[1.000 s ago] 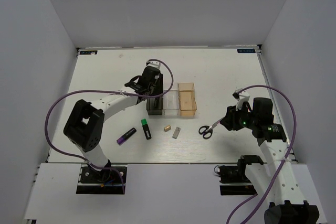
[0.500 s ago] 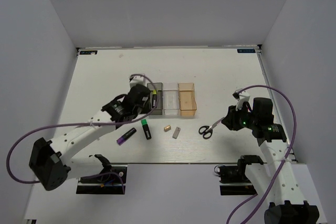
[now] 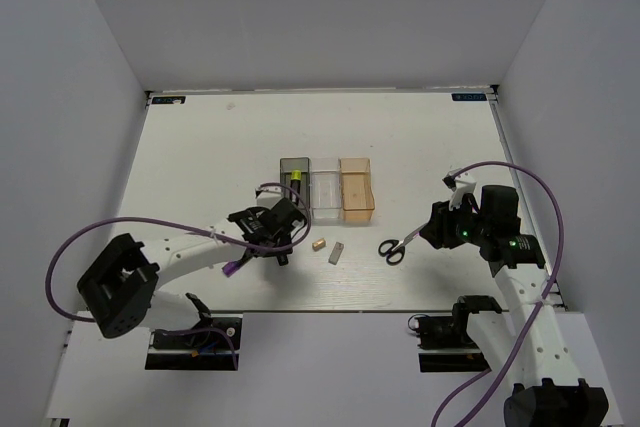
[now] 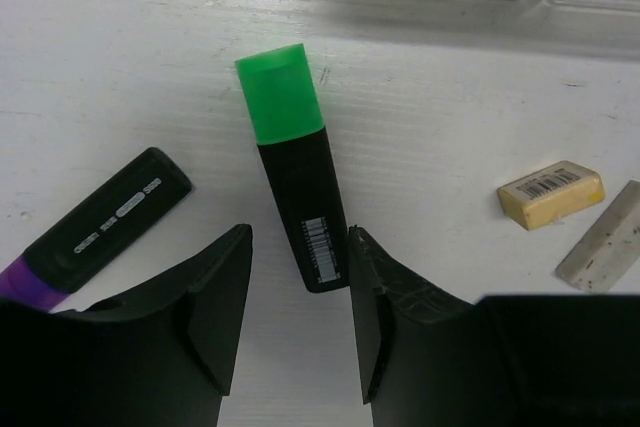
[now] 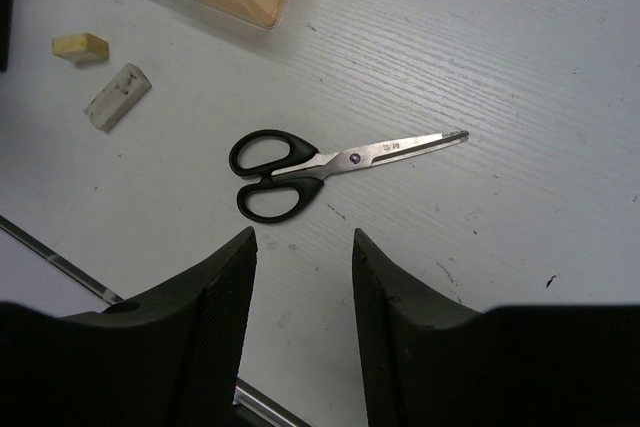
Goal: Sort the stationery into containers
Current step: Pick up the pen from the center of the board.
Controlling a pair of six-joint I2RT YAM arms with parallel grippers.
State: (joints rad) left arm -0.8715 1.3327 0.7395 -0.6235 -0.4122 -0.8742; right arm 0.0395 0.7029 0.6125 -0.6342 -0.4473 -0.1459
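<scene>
A green-capped marker [image 4: 295,172] lies flat on the table, its black end just between the fingertips of my open left gripper [image 4: 300,247], the jaws standing on either side of it. To its left lies the purple-capped marker [image 4: 95,222]; to its right a tan block [image 4: 551,196] and a grey block [image 4: 603,244]. A yellow-capped marker [image 3: 296,183] lies inside the dark grey container [image 3: 296,160]. Black-handled scissors [image 5: 310,169] lie just ahead of my open right gripper [image 5: 305,247], which holds nothing.
The clear container [image 3: 326,192] and the orange container [image 3: 357,192] stand side by side right of the dark one. The right arm's purple cable [image 3: 540,187] loops above the table's right edge. The left arm [image 3: 190,252] stretches low across the front left.
My left arm has come back from over the dark container to the green-capped marker, leaving the yellow-capped marker in that container. The right arm and the scissors have not moved.
</scene>
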